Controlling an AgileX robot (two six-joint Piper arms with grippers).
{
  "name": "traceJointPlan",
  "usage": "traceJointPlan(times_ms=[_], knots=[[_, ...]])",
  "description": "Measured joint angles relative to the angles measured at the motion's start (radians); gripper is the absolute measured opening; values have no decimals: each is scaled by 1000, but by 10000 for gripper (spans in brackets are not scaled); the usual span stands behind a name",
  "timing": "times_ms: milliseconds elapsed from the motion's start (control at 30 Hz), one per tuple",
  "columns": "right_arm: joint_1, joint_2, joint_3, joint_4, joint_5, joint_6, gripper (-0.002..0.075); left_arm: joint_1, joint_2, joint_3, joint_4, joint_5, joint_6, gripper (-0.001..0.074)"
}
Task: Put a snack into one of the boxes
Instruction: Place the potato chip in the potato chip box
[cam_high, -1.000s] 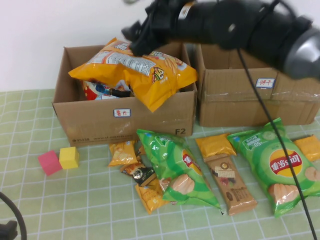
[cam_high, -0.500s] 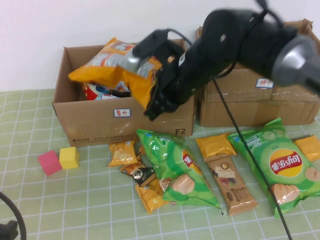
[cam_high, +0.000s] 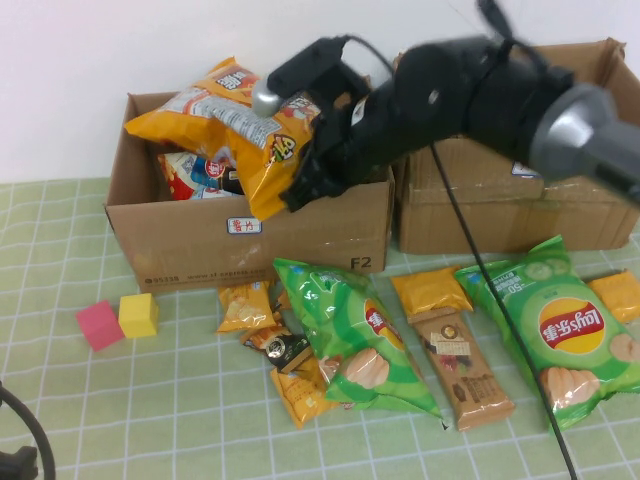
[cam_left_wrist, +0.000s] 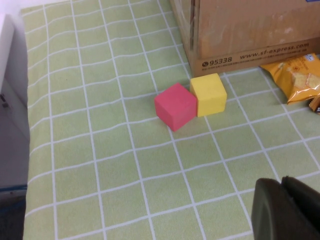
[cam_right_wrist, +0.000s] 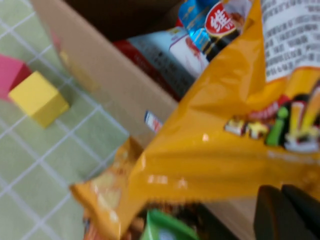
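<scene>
The right gripper (cam_high: 300, 185) hangs at the front rim of the left box (cam_high: 180, 245), at about 11 o'clock on the desk (cam_high: 150, 400). Its jaws look pressed together with nothing between them. The large orange chip bag (cam_high: 225, 120) lies atop the snacks already in that box, one corner drooping over the front wall. The left gripper (cam_left_wrist: 287, 210) rests low at 7 o'clock, jaws together, apparently parked clear of the work.
</scene>
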Motion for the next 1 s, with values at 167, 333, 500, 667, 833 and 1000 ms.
traceJointPlan(times_ms=[167,333,500,667,833,1000], knots=[[0,-159,0,-166,192,68,6,0,0,0,-19,0,0,-2],[-23,-329,34,-439,306,262,6,0,0,0,-76,0,0,-2],[-109,-558,197,-526,312,353,6,0,2,0,-267,0,148,-2],[-141,-784,470,-534,289,396,6,0,56,0,-658,7,547,-2],[-141,-1027,772,-532,218,466,6,0,216,-86,-997,7,913,-2],[-141,-1233,1021,-528,199,534,6,0,500,-320,-1094,13,1047,-2]])
